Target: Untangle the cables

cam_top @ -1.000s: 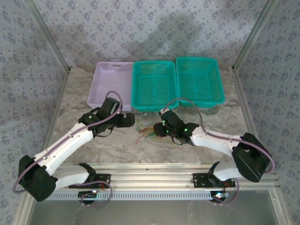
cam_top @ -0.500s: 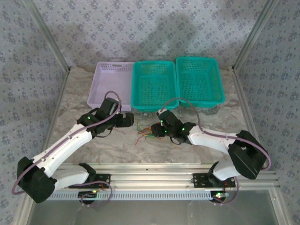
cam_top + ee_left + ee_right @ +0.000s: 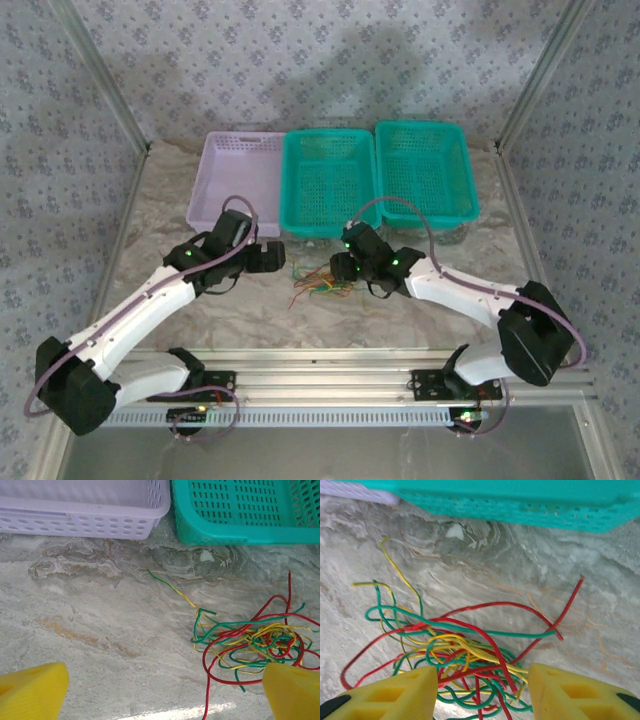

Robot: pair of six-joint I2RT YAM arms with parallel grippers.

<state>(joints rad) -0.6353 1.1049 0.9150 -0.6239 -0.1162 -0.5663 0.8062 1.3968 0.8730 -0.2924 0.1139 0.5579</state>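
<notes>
Your right gripper (image 3: 482,692), fingers part-open, straddles the right edge of the tangled cables (image 3: 465,650); your left gripper (image 3: 162,692), spread wide, is high above the table, to the left of them.

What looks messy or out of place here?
The red, green and yellow cables lie knotted in one heap on the table, in front of the teal basket. Nothing looks spilled or broken.

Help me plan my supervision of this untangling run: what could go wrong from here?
The right gripper stands open over the densest part of the cables; closing there may pinch several strands at once and tighten the knot. The open left gripper is high above the table, to the left of the bundle, so pulling with the right one alone could drag the whole tangle along.
</notes>
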